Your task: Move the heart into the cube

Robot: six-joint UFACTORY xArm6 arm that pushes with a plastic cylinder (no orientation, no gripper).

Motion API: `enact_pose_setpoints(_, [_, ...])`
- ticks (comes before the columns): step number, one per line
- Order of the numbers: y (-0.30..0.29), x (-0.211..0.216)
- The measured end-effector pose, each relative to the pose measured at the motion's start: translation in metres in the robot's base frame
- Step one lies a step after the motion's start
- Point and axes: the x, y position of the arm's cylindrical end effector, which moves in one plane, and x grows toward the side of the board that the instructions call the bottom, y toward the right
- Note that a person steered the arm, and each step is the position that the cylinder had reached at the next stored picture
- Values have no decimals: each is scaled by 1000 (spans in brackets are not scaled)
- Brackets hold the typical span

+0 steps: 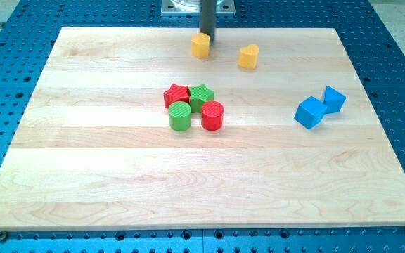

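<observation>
A yellow heart-like block [248, 56] lies near the view's top, right of centre. A second yellow block [200, 46], shape unclear, lies to its left. My tip [206, 36] is at the view's top, touching or just behind this second yellow block, well left of the heart. A blue cube [309, 112] sits at the view's right. A smaller blue block [335, 98] touches its upper right side.
A tight cluster sits at the board's middle: a red star [176, 95], a green star [202, 95], a green cylinder [180, 116] and a red cylinder [212, 115]. The wooden board [118, 183] lies on a blue perforated table.
</observation>
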Motion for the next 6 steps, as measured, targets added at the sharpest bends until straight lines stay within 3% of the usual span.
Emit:
enact_pose_setpoints(1, [-5, 35])
enact_pose_setpoints(2, [77, 49])
enact_pose_setpoints(3, [99, 49])
enact_pose_setpoints(4, [119, 108])
enact_pose_setpoints(5, [149, 138])
enact_pose_setpoints(6, [107, 120])
